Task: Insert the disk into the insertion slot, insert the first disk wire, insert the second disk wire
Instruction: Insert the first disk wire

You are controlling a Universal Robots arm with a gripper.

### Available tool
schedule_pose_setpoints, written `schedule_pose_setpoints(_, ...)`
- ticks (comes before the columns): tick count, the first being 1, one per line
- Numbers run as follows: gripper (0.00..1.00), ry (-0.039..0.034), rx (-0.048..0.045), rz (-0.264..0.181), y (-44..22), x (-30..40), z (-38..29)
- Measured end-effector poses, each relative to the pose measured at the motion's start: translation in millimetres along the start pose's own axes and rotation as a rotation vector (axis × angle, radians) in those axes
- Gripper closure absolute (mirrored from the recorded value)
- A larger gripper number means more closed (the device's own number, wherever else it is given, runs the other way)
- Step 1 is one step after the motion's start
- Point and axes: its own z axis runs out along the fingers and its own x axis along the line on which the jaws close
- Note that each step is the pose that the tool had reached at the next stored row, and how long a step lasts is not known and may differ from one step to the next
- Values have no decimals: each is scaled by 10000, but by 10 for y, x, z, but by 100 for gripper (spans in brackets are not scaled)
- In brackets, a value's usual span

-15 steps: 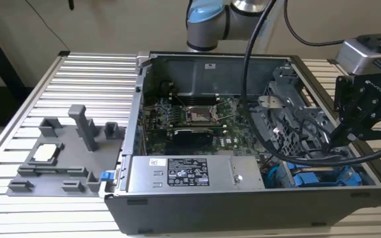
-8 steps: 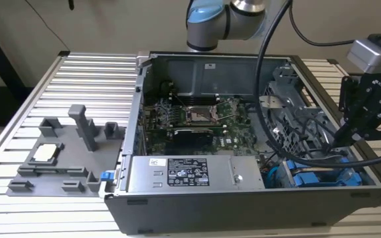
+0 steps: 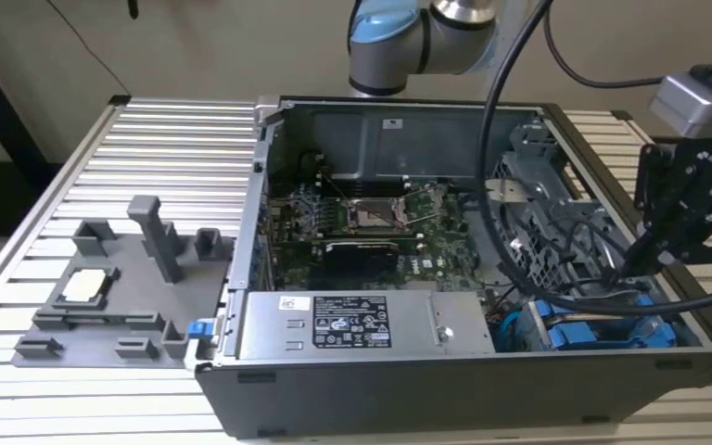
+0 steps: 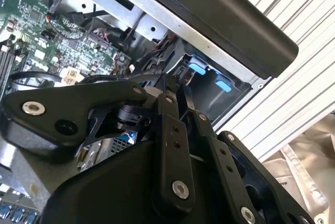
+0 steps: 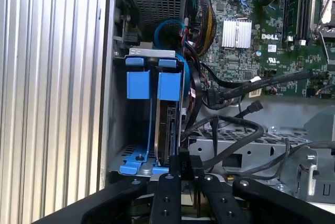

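- Your desk (image 3: 146, 139) is a ribbed metal surface in front of a plain pale wall.
- An open computer case (image 3: 255, 278) lies on the desk, with its motherboard (image 3: 356, 243) exposed.
- A grey parts tray (image 3: 96, 320) sits just beside the case, on the exterior view's left.
- Inside the case, a grey power-supply box (image 3: 349, 324) lies along the near wall.
- The insertion slot (image 5: 152, 53) is in the case's corner, next to that box, on the exterior view's right.
- The disk (image 5: 170, 130) stands inside the slot, with its blue carrier (image 5: 169, 86) showing at the opening.
- Loose black cables (image 5: 235, 124) loop inside the case between the motherboard and the slot.
- Your pincer (image 5: 182, 162) reaches into the case at the slot, just beside the disk's edge.
- Its fingers are drawn together with almost no gap.
- A small black piece sits at their tips, and it is most likely gripped.
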Motion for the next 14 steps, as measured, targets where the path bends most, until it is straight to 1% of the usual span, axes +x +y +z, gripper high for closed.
schedule_pose_setpoints(10, 81, -17, -76, 324, 2, 66, 34)
schedule_pose_setpoints(14, 81, -27, -147, 437, 2, 89, 50)
